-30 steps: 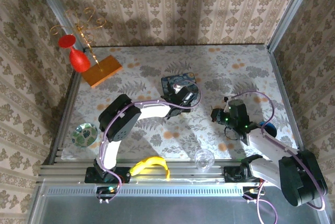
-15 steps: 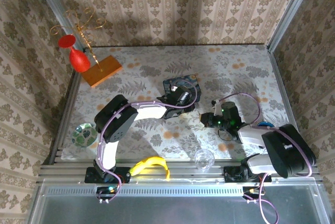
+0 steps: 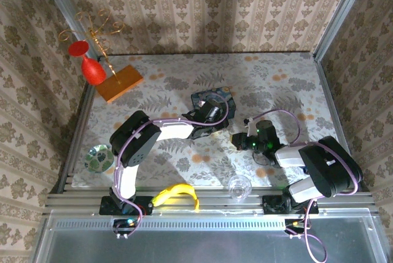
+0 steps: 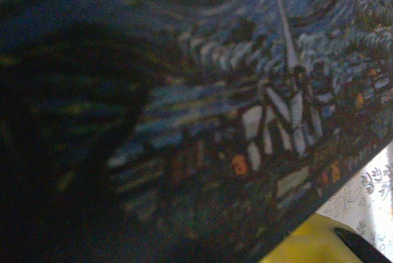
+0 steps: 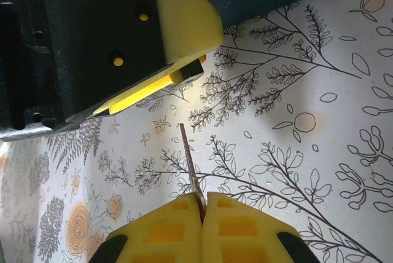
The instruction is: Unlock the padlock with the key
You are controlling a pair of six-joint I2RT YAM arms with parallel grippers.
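The key is jutting forward from our right claw, pads pressing together on it. Ahead, our left claw is sitting at the blue tin, grip unclear. We are judging this the approach step; next comes aligning the blade with the padlock's keyhole.

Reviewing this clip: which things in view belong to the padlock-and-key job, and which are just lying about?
Job in hand:
- key, pinched in the right gripper
- blue painted tin, with the left gripper at it
- padlock: too small to make out here

Lying about:
- banana
- clear glass
- red goblet
- wire stand on a wooden base
- green dish
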